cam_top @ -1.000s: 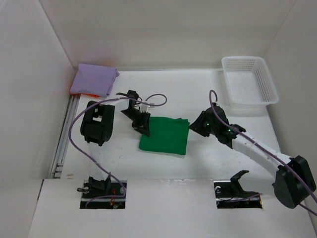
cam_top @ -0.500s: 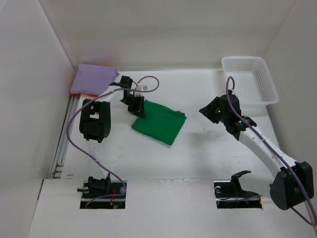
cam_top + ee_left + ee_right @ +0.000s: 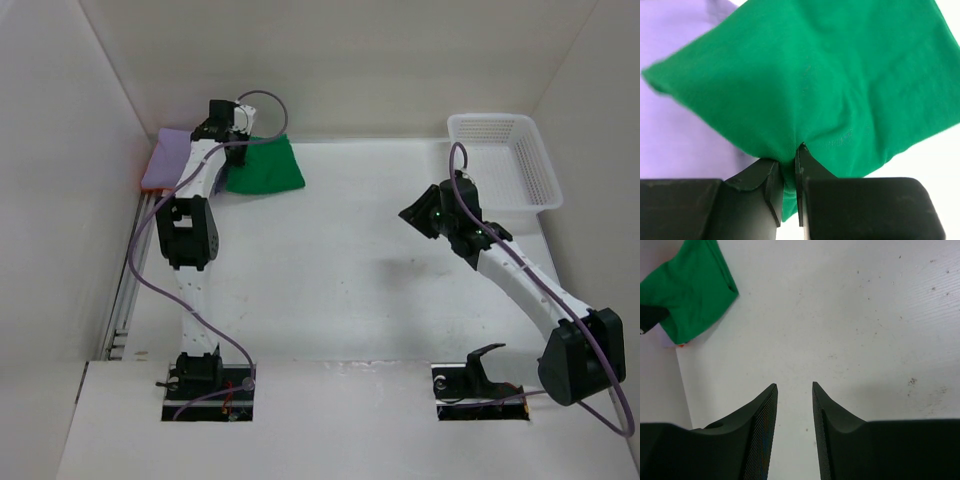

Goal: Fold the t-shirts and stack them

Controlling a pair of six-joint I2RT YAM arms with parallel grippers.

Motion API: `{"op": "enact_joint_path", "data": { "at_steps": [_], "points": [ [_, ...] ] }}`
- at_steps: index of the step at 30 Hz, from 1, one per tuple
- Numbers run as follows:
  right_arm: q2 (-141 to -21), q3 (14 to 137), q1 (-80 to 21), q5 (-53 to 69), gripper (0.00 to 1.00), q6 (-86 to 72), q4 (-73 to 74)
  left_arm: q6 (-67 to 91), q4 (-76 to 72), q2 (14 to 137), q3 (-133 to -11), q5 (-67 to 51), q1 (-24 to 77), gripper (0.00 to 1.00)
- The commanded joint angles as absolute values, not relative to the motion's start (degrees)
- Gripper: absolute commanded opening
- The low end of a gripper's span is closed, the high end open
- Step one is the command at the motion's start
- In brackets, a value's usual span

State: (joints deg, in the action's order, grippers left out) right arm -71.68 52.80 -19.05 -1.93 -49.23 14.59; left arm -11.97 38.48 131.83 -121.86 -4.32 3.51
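Shift: folded green cloth t-shirt, clenched in left jaws, hauled from middle of bench to lavender cloth t-shirt; right jaws parted, empty; release due.

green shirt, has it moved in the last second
Yes. The green shirt, pinched by the left gripper, went from mid-table to the far left, toward the lavender shirt, farther from the white basket.

Likely a robotics lab, plain white walls, boxed-in white table, two bolted robot arms
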Motion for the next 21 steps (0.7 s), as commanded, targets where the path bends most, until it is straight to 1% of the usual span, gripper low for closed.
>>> {"op": "enact_joint_path", "data": {
  "at_steps": [1, 12, 21],
  "points": [
    [-71.98, 54.85, -18.94, -2.37, 0.39, -48.16, 14.15, -19.76, 34.98, 131.31, -126.38, 3.33, 2.77, 0.00],
    [-71.10, 53.17, -18.15, -2.37, 0.39, -48.08, 14.33, -29.53, 28.57, 128.94, -127.44, 7.29, -1.18, 0.00],
    [-72.07, 52.82, -17.62, -1.67, 0.39, -47.46, 15.12, -29.88, 29.18, 126.48, -131.40, 4.93, -6.02, 0.00]
  ]
}}
